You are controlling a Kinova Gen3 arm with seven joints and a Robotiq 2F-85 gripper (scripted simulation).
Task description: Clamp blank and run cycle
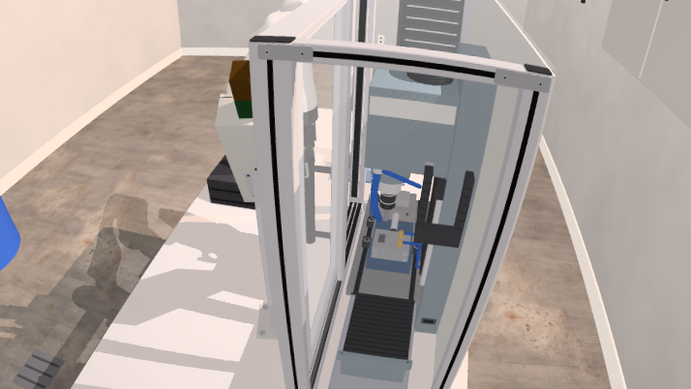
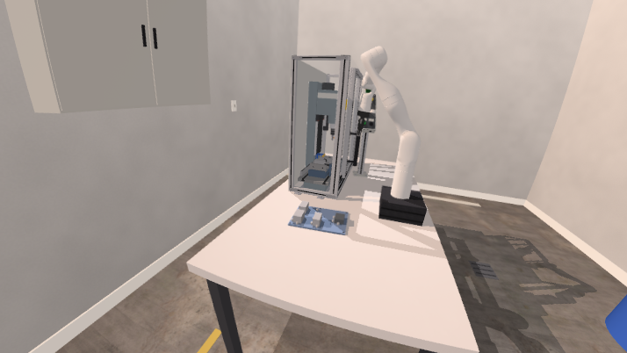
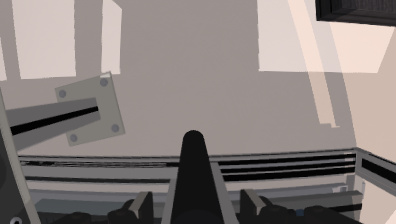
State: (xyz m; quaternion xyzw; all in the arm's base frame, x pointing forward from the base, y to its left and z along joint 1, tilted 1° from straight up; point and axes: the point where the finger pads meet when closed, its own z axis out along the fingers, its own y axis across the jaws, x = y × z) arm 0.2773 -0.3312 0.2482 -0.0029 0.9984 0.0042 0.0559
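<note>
Gripper (image 1: 310,152) (image 2: 363,125) (image 3: 196,206): part-open, no clamp seen, w/ fingertips either side of black door handle (image 1: 310,203) (image 3: 193,165); contact n/d. Near it, control column (image 2: 363,151) (image 3: 50,114), upright on bolted foot. Inside guard (image 1: 281,194) (image 2: 291,127), past side frame: vise (image 1: 390,244) (image 2: 320,170), blank n/v from these angles. Farther off, on table (image 2: 334,272) outside guard: blue plate (image 2: 327,226) w/ dark setting master (image 2: 339,218) and lt-grey blanks (image 2: 299,217), incl. one near master; matching width can't be determined.
</note>
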